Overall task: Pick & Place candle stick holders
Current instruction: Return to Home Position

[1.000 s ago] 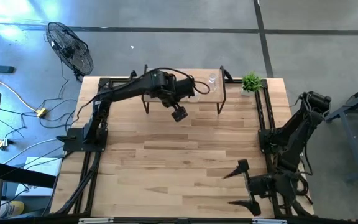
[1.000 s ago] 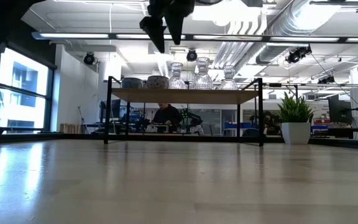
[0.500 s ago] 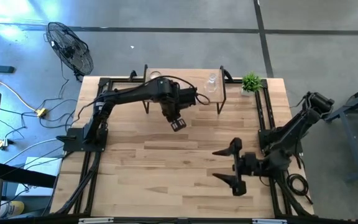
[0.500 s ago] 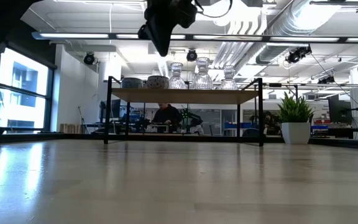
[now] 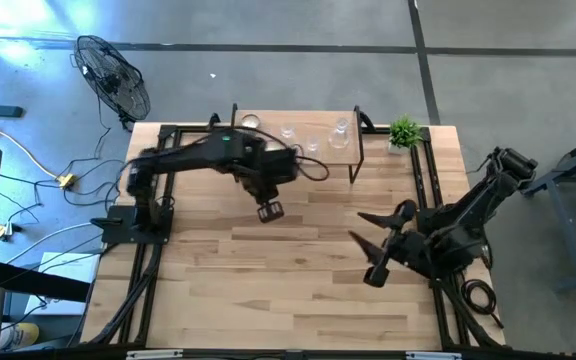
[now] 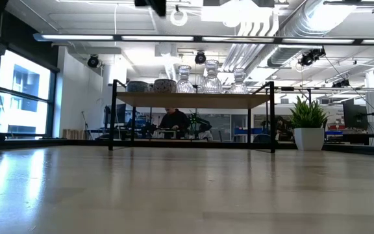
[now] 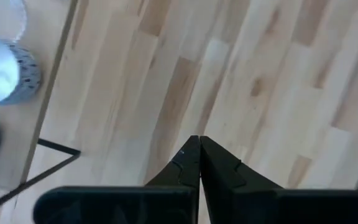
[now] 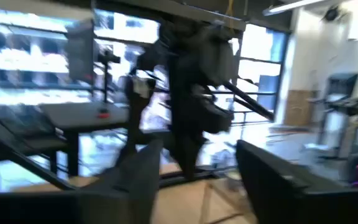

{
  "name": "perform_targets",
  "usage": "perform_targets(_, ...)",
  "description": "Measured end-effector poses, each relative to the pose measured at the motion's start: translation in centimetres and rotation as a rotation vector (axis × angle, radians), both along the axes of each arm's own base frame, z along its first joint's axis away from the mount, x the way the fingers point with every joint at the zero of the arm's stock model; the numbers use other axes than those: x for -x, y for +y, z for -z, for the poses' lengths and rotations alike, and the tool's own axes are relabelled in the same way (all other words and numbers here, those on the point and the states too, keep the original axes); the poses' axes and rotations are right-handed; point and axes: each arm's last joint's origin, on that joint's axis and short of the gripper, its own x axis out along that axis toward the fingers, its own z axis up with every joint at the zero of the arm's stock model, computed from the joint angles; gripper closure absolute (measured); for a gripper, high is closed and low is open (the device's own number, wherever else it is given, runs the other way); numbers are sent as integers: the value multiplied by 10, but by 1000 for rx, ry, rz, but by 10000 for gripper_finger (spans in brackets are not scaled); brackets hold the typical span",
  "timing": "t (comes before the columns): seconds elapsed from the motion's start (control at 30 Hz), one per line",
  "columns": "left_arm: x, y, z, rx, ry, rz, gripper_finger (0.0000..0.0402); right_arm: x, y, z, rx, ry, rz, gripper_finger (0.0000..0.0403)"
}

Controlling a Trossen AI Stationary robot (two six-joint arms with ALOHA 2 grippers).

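The candle stick holders stand on a low black-framed wooden shelf at the table's far edge. Three are clear glass stemmed holders and two are short round cups; the left wrist view shows a speckled cup. My left gripper hovers in front of the shelf, shut and holding nothing. My right gripper hangs over the table's right half, open, its fingers pointing toward the left arm.
A small green plant in a white pot stands at the far right, beside the shelf. Bare wooden table top lies between the shelf and the near edge. A person sits in the room behind the shelf.
My left gripper has shut with nothing in it. It has drawn back from the shelf toward the near and left edges and risen to the top edge of the low view. My right gripper has swung from the near right corner toward the far edge and the table's middle.
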Motion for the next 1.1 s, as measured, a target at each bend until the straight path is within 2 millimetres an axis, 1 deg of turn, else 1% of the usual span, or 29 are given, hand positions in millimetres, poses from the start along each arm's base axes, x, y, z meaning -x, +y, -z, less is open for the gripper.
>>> perform_targets(0.2,48,-24,-44,-58,-151,39,400,12,6,-35,149,135,100,368)
perform_targets(0.23,57,-28,-51,-71,-176,48,400,14,7,-42,172,156,107,384)
perform_targets(0.27,67,-32,-58,-82,-203,55,401,17,8,-50,187,161,97,393)
perform_targets(0.37,94,-43,-75,-111,-281,63,401,29,7,-76,174,154,67,384)
perform_targets(0.43,110,-50,-84,-133,-331,63,401,37,3,-91,158,143,57,384)
perform_targets(0.53,131,-57,-95,-179,-402,46,401,47,-6,-106,180,129,34,399)
perform_targets(0.63,147,-65,-101,-221,-454,48,401,55,-23,-118,202,112,28,397)
perform_targets(0.7,153,-70,-102,-248,-473,61,401,62,-39,-125,210,109,46,401)
perform_targets(0.77,163,-71,-100,-287,-479,68,401,70,-55,-128,227,126,64,400)
perform_targets(0.8,168,-70,-97,-312,-478,62,401,75,-64,-128,214,141,86,400)
perform_targets(0.87,184,-63,-90,-355,-483,22,401,84,-81,-124,196,168,126,402)
perform_targets(0.93,203,-54,-79,-368,-496,-49,401,95,-98,-120,164,168,147,402)
perform_targets(1.0,224,-42,-64,-367,-506,-128,401,109,-115,-114,119,154,148,402)
perform_targets(1.1,246,-30,-37,-352,-540,-237,401,130,-138,-96,62,115,101,402)
